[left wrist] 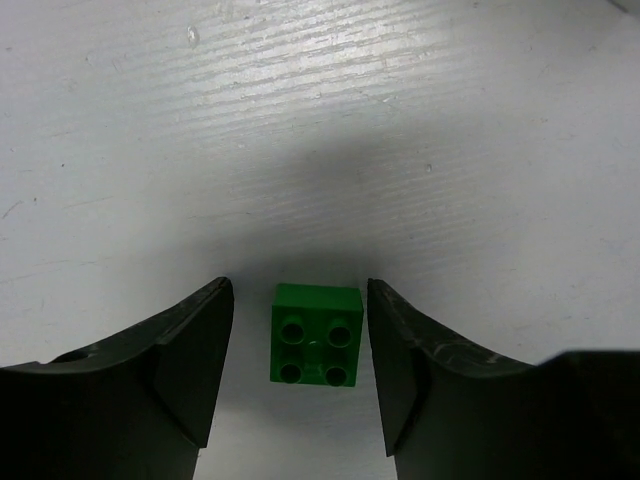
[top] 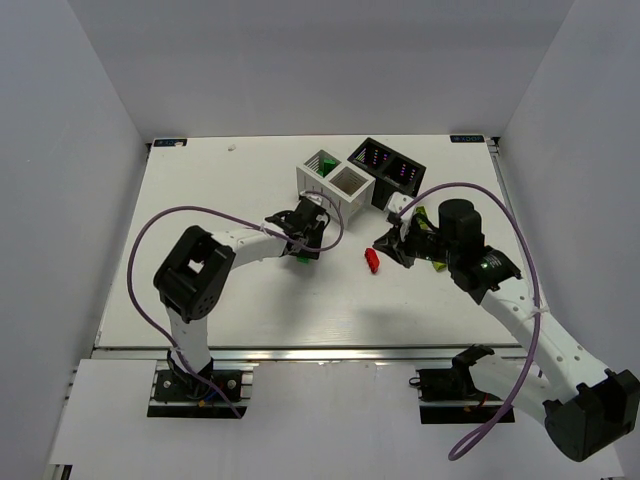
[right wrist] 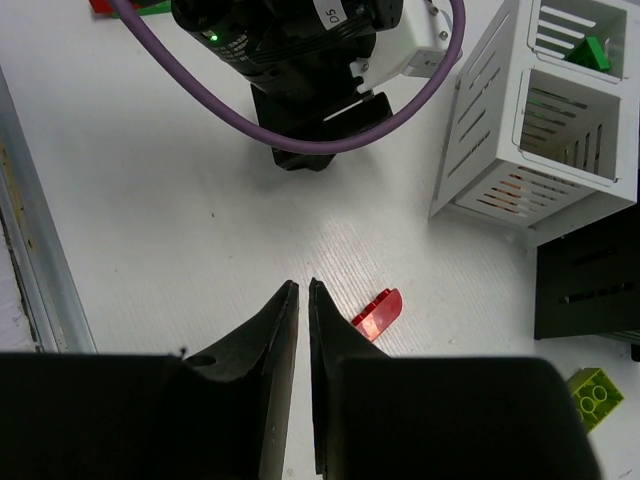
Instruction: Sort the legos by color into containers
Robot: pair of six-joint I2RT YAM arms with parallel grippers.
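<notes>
The left gripper (left wrist: 300, 300), jaws apart, is straddling the green brick (left wrist: 316, 333) at lower centre; shifting slightly rightward should equalise pad contact.

Left arm (top: 235, 245) jaws spread wide, right arm (top: 520, 310) jaws nearly together
</notes>
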